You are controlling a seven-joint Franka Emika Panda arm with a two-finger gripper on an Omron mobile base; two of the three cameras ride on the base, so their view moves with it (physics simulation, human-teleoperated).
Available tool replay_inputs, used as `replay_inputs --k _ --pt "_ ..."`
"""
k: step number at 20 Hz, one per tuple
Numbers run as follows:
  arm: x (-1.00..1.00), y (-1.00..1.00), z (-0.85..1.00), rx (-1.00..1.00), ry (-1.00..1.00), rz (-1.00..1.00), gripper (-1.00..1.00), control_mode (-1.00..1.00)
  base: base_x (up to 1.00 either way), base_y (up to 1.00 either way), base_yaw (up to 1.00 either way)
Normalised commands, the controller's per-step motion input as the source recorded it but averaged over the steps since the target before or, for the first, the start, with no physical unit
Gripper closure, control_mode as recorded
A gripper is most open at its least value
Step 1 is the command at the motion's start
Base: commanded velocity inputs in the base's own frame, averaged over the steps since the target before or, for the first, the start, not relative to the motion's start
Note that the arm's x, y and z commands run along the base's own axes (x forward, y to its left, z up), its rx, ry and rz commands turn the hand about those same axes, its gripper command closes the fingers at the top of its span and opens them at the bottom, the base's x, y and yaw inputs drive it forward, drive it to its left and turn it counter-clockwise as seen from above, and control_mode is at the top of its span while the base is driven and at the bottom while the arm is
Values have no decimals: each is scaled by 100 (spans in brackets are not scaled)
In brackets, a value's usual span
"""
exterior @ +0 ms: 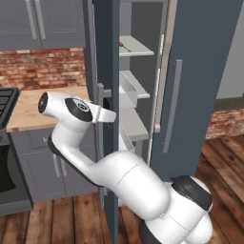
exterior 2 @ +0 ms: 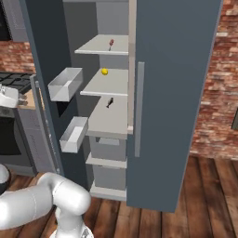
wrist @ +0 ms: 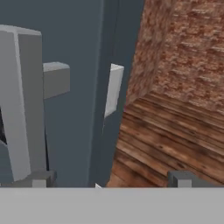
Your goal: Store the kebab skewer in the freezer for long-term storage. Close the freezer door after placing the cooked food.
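Brick-walled kitchen, freezer (exterior 2: 111, 121) standing open. Kebab skewer (exterior 2: 110, 44) lying on top shelf. Tool (wrist: 109, 180) spread wide, empty, beside freezer door (exterior: 107, 71) handle (wrist: 22, 109).

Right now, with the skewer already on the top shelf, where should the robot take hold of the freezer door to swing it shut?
Probably the long vertical handle on the freezer door's outer face. It stands off the panel on short posts, so open fingers can straddle the bar from outside. The end effector is open beside it; the kebab skewer lies inside.

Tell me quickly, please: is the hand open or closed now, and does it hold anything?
Hand: open, holding nothing; its fingertips stand wide apart beside the freezer door handle.
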Motion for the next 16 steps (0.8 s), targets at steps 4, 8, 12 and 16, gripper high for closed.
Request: replay_inputs --k 4,8,12,16 --pt "45 0 -10 -1 15 0 -100 -100 0 0 0" --pt "46 0 -9 0 10 0 -100 -100 0 0 0" --pt "41 0 -8 0 4 0 -100 -100 0 0 0" --pt "39 -7 -8 0 4 0 -100 -100 0 0 0"
